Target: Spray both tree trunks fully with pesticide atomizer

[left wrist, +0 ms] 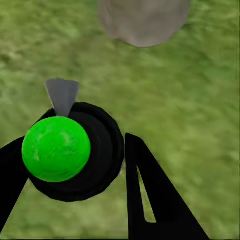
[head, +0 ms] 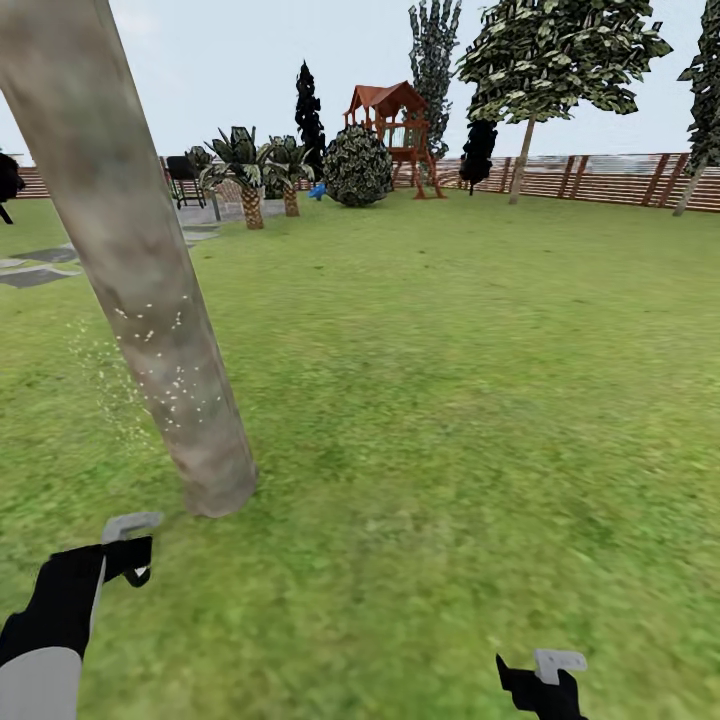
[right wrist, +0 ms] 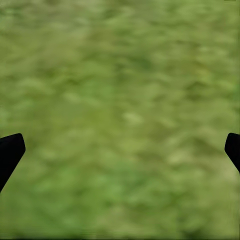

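Closest to the head camera stand the two arms, low in the frame, and from there the scene runs down in size: the lawn [head: 450, 400] of the garden, ringed at the far side by a slatted wooden fence [head: 620, 180]; then the near tree trunk [head: 130, 270], thick, mottled grey-brown and leaning, its base just ahead of the left arm; a second tree [head: 545, 70] stands well apart by the fence, beside a round bush [head: 357, 165], short palms [head: 245, 170] and a red play tower [head: 395, 125]. Smaller again is the left gripper [left wrist: 75, 165], its fingers clamped around the pesticide atomizer [left wrist: 65, 150], a black body with a bright green ball and a grey nozzle aimed toward the trunk's foot. The right gripper [right wrist: 120, 150] hangs over bare grass, fingers wide apart and empty. Pale specks dot the lower trunk and drift in the air beside it, so the spraying of the first tree looks to be in hand, with coverage only partial. Next, I judge, the nozzle should be raised and swept along the bare upper trunk, before moving off to the far tree.
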You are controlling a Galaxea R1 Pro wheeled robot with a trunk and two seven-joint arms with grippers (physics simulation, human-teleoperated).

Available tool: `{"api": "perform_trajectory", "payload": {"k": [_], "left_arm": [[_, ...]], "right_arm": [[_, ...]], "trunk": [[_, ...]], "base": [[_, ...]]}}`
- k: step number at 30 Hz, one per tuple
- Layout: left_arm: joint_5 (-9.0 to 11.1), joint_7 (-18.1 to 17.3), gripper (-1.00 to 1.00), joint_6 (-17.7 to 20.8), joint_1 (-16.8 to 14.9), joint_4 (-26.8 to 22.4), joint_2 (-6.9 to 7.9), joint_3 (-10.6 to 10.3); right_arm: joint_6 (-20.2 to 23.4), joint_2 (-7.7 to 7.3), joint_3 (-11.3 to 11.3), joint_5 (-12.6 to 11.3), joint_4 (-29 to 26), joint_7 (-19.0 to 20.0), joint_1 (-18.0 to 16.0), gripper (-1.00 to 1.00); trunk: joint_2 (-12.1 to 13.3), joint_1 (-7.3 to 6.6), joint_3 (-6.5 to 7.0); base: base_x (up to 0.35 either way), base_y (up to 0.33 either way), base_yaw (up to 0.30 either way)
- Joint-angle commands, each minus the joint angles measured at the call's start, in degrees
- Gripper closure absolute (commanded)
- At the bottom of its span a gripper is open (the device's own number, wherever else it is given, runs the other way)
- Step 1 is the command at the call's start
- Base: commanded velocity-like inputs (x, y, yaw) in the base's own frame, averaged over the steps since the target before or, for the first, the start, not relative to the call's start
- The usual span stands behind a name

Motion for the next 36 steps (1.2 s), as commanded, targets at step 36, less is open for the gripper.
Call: {"api": "perform_trajectory", "payload": {"k": [36], "left_arm": [[6.33,16.8,1.0,0.24,-0.11,1.69,-6.02,-6.68]], "right_arm": [[-0.08,0.09,-0.07,1.15,0.0,-0.31,0.02,-1.0]], "trunk": [[0.0,0.0,0.0]], "base": [[0.109,-0.176,0.1]]}}
